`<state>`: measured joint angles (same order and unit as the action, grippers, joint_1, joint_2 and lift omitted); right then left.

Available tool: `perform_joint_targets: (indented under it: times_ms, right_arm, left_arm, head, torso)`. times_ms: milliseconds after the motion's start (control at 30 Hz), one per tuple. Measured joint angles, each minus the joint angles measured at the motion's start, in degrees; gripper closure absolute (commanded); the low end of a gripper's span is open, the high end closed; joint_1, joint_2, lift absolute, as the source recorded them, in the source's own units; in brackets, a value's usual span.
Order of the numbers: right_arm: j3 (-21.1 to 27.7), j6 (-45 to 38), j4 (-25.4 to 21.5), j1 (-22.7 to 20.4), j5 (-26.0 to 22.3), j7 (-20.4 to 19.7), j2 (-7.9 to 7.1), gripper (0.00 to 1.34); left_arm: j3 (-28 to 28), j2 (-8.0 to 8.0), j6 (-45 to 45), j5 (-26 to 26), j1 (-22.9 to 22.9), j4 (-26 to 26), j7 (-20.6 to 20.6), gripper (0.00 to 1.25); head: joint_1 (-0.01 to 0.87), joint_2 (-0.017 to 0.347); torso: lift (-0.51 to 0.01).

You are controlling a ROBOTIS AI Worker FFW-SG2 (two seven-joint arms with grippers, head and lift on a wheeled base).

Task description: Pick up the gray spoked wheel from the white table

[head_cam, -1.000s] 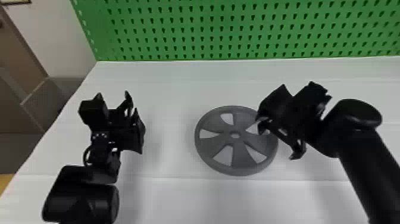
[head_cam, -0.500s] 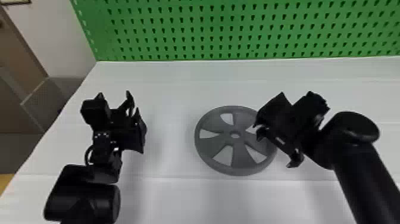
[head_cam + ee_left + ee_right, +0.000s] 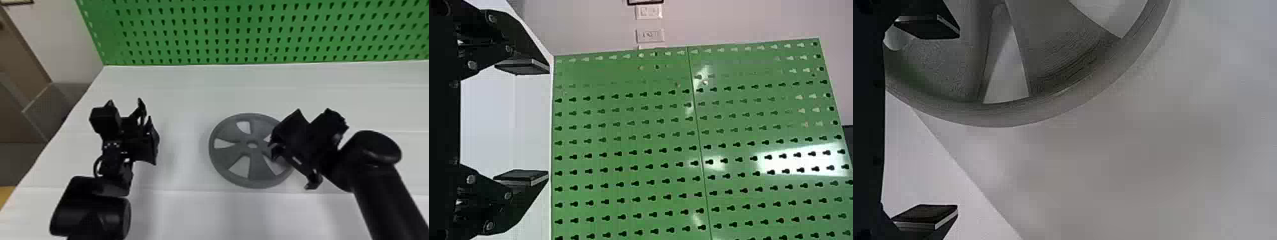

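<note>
Gray, matte-looking wheel (image 3: 234, 159) lies flat on the smooth white tabletop (image 3: 188, 102), round with broad flat spokes, a small center hole and fine grainy lines on the surface. Right gripper (image 3: 292, 169) is over the wheel's right side, fingers (image 3: 928, 27) spread pretty wide with nothing pinched between them. One overlaps the wheel in the wrist view, the other sits past the rim; can't tell if either one's touching. Left gripper (image 3: 129, 107) is parked off to the wheel's left, fingers (image 3: 521, 177) wide apart too, holding nothing. Behind it all: a shiny green pegboard (image 3: 210, 28) full of keyhole-shaped slots.
</note>
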<state>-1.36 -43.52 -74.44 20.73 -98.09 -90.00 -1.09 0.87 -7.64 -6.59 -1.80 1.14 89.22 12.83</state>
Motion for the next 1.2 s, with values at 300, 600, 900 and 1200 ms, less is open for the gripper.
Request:
perform_joint_targets:
  times_ms: [300,600,900,1200]
  right_arm:
    - [3.24,-5.04,2.17,-0.12,0.41,0.00,0.48,0.12]
    - [4.68,-7.57,3.44,-0.25,1.42,0.00,0.80,0.11]
    - [3.98,-7.50,4.65,1.17,2.62,0.00,1.08,0.13]
    - [2.52,-4.80,6.79,2.68,3.61,0.00,1.09,0.15]
  left_arm:
    - [1.47,-0.02,0.00,-0.10,-0.96,-1.33,0.00,0.50]
    - [2.23,-0.12,0.00,-0.32,-1.29,-2.17,0.00,0.50]
    - [3.11,-0.98,0.00,-1.23,-1.71,-2.48,0.00,0.50]
    - [3.68,-1.72,0.05,-2.01,-1.94,-2.56,0.00,0.50]
  head:
    - [0.779,0.120]
    - [0.779,0.120]
    - [0.779,0.120]
    - [0.779,0.120]
  torso:
    - [-0.067]
    - [-0.067]
    - [-0.067]
    - [-0.067]
